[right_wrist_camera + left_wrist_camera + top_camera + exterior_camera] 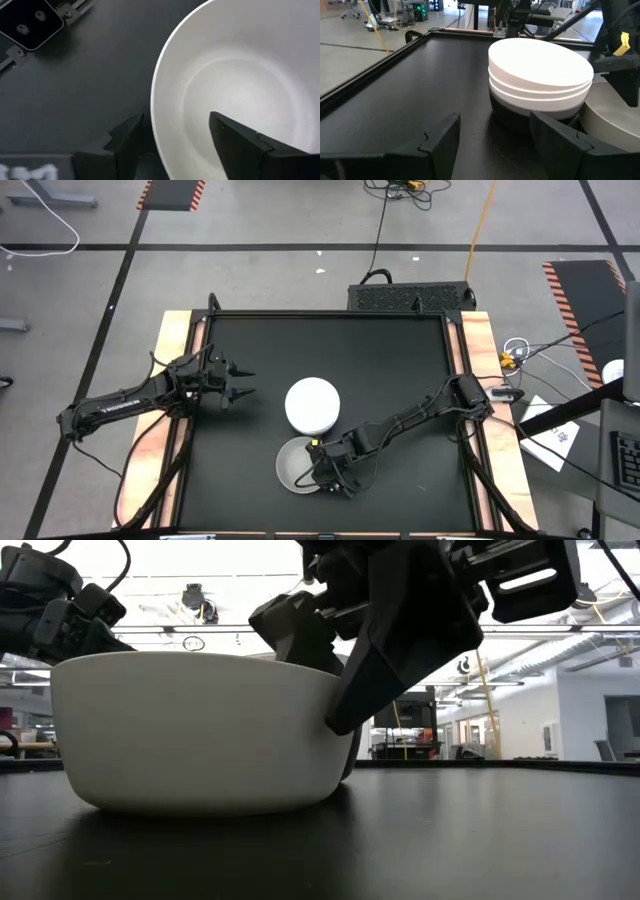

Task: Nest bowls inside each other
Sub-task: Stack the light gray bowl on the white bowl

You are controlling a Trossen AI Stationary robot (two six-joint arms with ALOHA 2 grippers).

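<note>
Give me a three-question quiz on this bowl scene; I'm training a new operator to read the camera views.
1. True or false: the stack of bowls sits upside down.
2. Which gripper straddles the rim of the single bowl: A left, B right?
3. Where is the left gripper?

Key: 1 false. 2 B: the right gripper has one finger inside the bowl, one outside. 3 Open, apart from the stack, on its left in the high view.
</note>
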